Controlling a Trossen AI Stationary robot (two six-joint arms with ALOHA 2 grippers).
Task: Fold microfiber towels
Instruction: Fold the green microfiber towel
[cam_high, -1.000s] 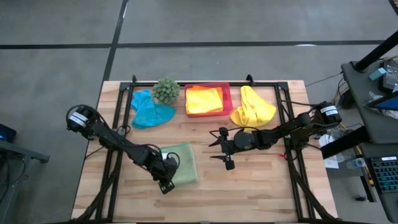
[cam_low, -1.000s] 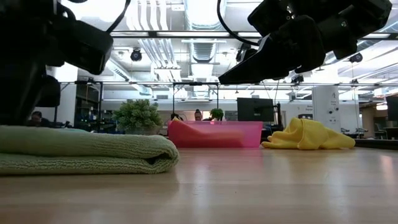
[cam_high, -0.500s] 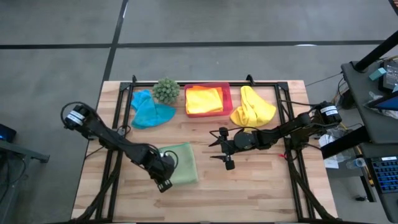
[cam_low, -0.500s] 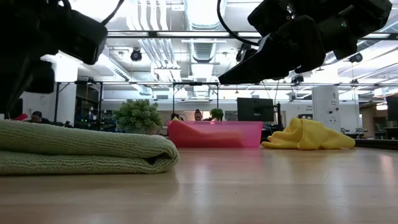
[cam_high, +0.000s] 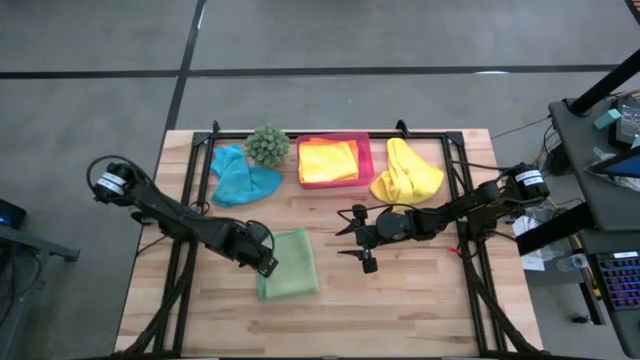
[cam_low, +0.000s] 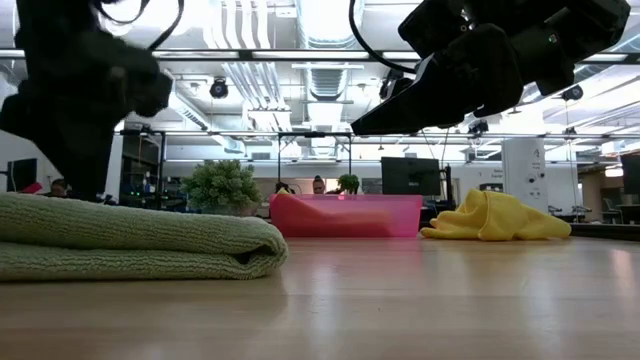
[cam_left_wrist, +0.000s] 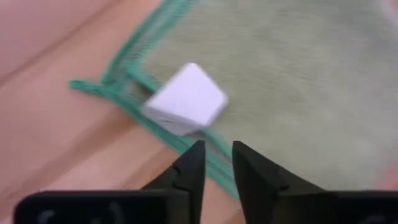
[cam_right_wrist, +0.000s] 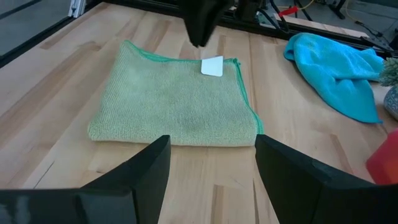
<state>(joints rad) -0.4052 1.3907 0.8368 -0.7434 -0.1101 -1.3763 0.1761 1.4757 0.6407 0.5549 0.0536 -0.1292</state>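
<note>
The folded light green towel (cam_high: 290, 265) is lying on the near-left tabletop (cam_high: 400, 300). The left hand (cam_high: 266, 263) is hovering at its left edge, fingers narrowly apart, empty. The right hand (cam_high: 352, 239) is waiting half open mid-table. Soft, light, limp cloth, likely best pinched at a hemmed corner.

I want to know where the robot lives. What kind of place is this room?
Probably a big robot lab or workshop. Bare pipes and ducts run across the high ceiling, a dark computer monitor stands on a desk behind the wooden table, and the floor is plain grey concrete.
</note>
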